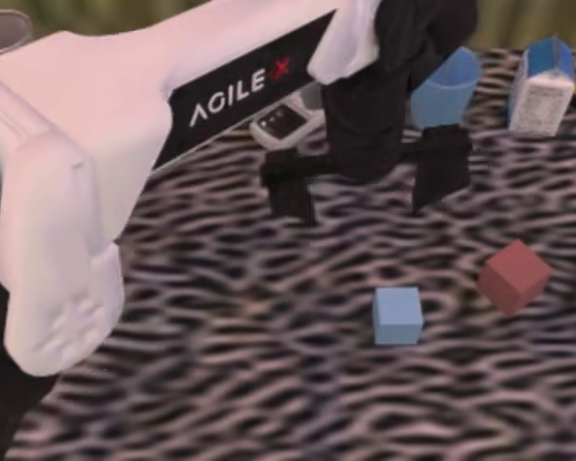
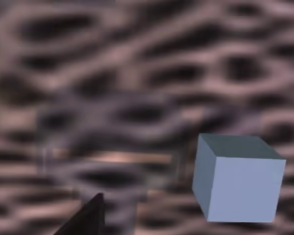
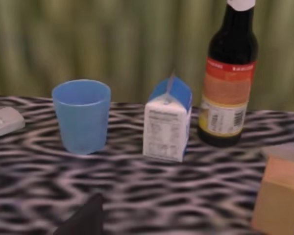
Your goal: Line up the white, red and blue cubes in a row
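The light blue cube (image 1: 396, 315) rests on the patterned cloth near the middle, and it fills the corner of the left wrist view (image 2: 237, 178). To its right and a bit farther back lies the dull red cube (image 1: 514, 276), turned at an angle. My left arm reaches in from the left. Its gripper (image 1: 365, 197) hangs open behind the blue cube, dark fingers (image 1: 290, 197) wide apart with nothing between them. The white cube is out of view. My right gripper (image 3: 130, 227) is outside the top view; one dark fingertip (image 3: 88, 215) shows low over the cloth.
At the back stand a light blue cup (image 1: 446, 86), a blue-and-white carton (image 1: 542, 91) and a dark bottle (image 3: 230, 78). A grey remote-like device (image 1: 283, 123) lies under the left arm. An orange-brown box (image 3: 279, 196) sits close to the right wrist camera.
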Available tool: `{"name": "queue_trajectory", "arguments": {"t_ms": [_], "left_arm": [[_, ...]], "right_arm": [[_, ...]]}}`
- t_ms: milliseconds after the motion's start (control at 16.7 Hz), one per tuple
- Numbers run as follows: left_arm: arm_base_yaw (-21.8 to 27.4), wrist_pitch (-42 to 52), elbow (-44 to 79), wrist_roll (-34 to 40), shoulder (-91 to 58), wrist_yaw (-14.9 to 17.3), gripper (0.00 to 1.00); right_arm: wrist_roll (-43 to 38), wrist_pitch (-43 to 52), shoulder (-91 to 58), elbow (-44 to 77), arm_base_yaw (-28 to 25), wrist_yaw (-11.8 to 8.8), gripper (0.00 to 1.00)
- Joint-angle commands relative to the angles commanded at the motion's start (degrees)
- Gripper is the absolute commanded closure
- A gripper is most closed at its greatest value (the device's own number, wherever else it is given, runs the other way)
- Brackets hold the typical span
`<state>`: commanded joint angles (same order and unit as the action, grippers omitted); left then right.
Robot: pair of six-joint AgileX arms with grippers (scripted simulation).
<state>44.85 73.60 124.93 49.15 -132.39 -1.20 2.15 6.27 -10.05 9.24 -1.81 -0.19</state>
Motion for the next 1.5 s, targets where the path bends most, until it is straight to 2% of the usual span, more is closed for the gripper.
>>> {"name": "queue_trajectory", "arguments": {"t_ms": [180,420,900,1200,1500], "left_arm": [[-6.1,-7.6,-13.1,-2.4,14.4,-0.3,0.0],[-15.8,-20.6,-36.5,-8.3,40.1,-0.6,0.0],[-34.0,-48.4,-87.8,-27.7,92.9,-0.4,0.0],[-41.7,-63.5,-111.1,-40.4,117.1,0.4,0.0],[-45.6,-72.6,-123.7,-48.2,131.0,1.1,0.0]], "right_arm": [[2.1,6.2,-11.5,9.0,-1.5,0.1,0.0],[5.7,16.6,-32.8,23.2,-4.0,0.2,0.0],[12.8,38.0,-73.9,51.4,-9.2,0.3,0.0],[16.2,47.8,-93.1,65.6,-11.7,0.3,0.0],[18.1,52.9,-103.2,74.0,-13.1,0.3,0.0]]}}
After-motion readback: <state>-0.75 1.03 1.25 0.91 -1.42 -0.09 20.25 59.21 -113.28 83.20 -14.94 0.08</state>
